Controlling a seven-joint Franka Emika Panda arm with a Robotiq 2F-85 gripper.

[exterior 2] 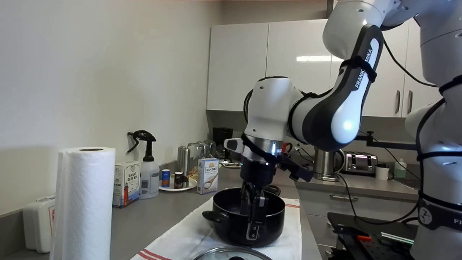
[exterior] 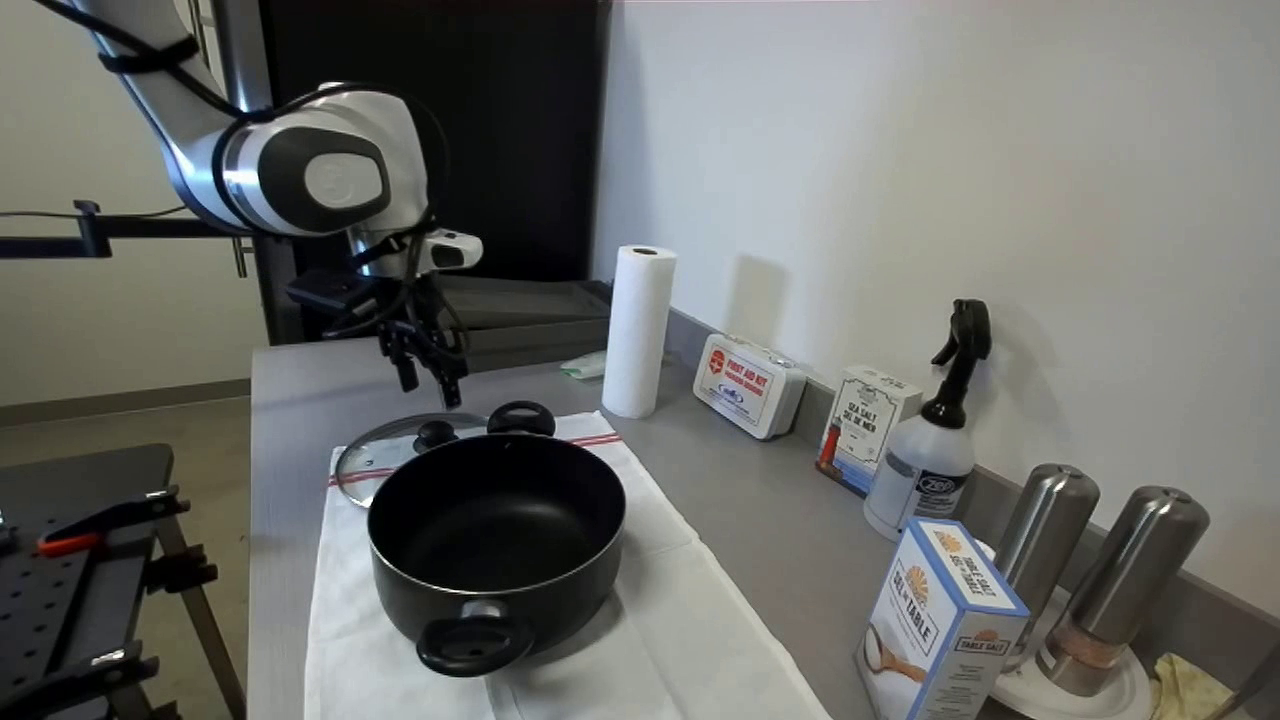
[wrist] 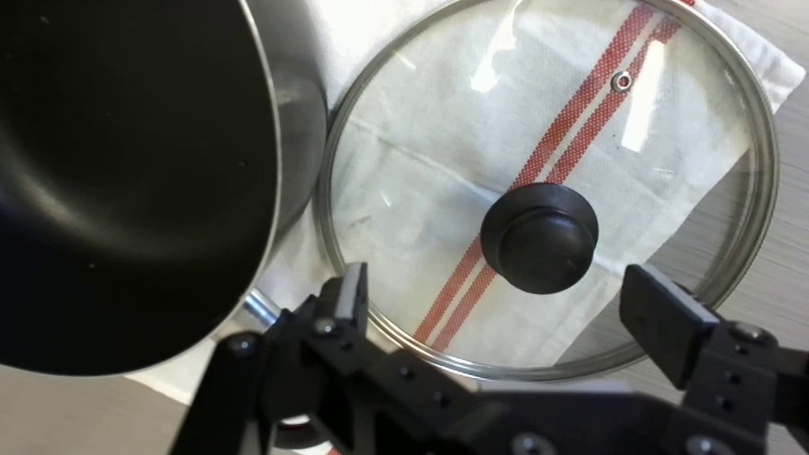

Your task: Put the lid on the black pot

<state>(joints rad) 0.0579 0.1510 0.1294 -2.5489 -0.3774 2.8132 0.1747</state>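
Two fingers wide apart on the gripper, above the lid resting on white woven cloth with red stripes, partly over grey worktop: clear glass, thin metal rim, black knob. Just beside it, round matte black pot with rounded handles.

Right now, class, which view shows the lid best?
The wrist view: it shows the lid from above, nearly whole. In an exterior view the pot partly hides it; in an exterior view the bottom edge cuts through its knob.
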